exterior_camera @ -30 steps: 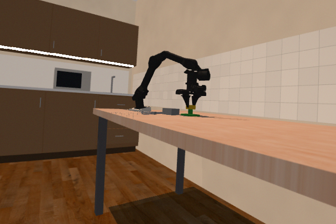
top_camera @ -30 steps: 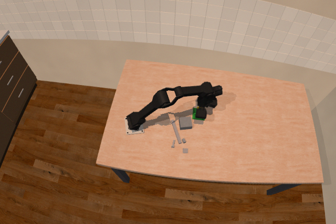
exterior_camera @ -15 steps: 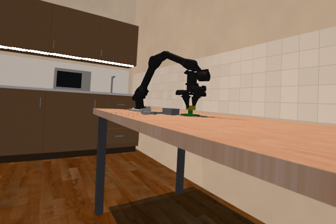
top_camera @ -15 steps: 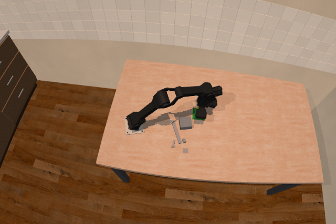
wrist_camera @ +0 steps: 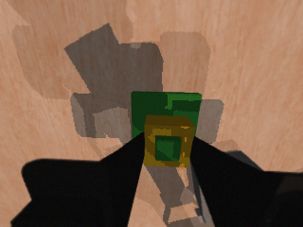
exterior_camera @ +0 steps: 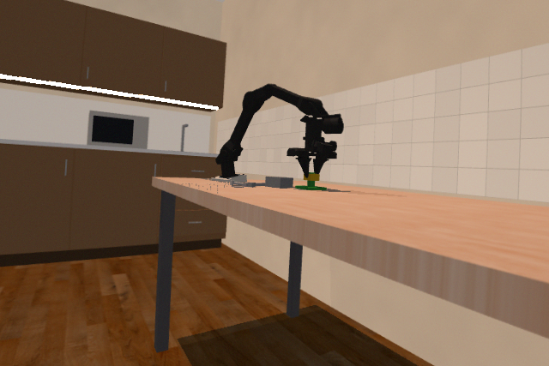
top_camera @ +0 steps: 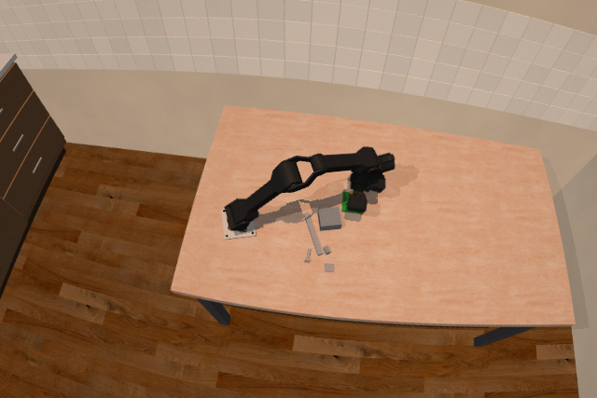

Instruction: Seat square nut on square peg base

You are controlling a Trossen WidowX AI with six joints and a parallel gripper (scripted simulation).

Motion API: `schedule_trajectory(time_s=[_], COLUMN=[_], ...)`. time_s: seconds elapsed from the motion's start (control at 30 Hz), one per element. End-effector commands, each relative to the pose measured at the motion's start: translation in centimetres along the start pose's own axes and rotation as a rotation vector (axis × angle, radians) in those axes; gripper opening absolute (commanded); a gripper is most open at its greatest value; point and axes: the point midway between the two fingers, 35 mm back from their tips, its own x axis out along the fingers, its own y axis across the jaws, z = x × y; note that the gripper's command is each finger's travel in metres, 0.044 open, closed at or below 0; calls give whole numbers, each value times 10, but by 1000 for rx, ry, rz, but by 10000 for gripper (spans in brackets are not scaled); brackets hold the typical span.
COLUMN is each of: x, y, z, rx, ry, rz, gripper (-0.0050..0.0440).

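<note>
Gripper: the gripper (wrist_camera: 168,150) is seen closed part-way on the square nut (wrist_camera: 169,148), a black finger pressed against each of two opposite sides; it is pointed straight down at the table (top_camera: 434,220).
Square nut: a yellow square frame is held level between the fingers (exterior_camera: 314,175); in the wrist view the green peg (wrist_camera: 167,148) is seen through its square hole. In the exterior view the nut is shown on the upper part of the peg, above the base and not touching it.
Peg and base: a flat green square base (wrist_camera: 166,106) is laid on the tabletop, with a short green square peg rising from it. It is placed near the middle of the tabletop, somewhat toward the wall-side edge (top_camera: 348,201).
Arm: the black arm (top_camera: 289,176) is mounted on a light base plate (top_camera: 225,235) near the tabletop's left edge in the top view, and is arched over toward the middle.
Other things: a grey block (top_camera: 329,218) is set just beside the green base, on the side toward the arm's base plate; a thin grey bar (top_camera: 313,234) and three small grey pieces (top_camera: 329,267) are scattered nearer the front edge.
</note>
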Motion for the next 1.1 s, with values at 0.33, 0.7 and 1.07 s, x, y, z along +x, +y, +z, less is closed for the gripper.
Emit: schedule_trajectory(time_s=[0.33, 0.7, 1.07], x=[-6, -3, -1], y=[0, 0, 0], z=[4, 4, 4], rx=[0, 0, 0], ry=[-27, -27, -27], rz=[13, 13, 13], gripper=[-50, -50, -50])
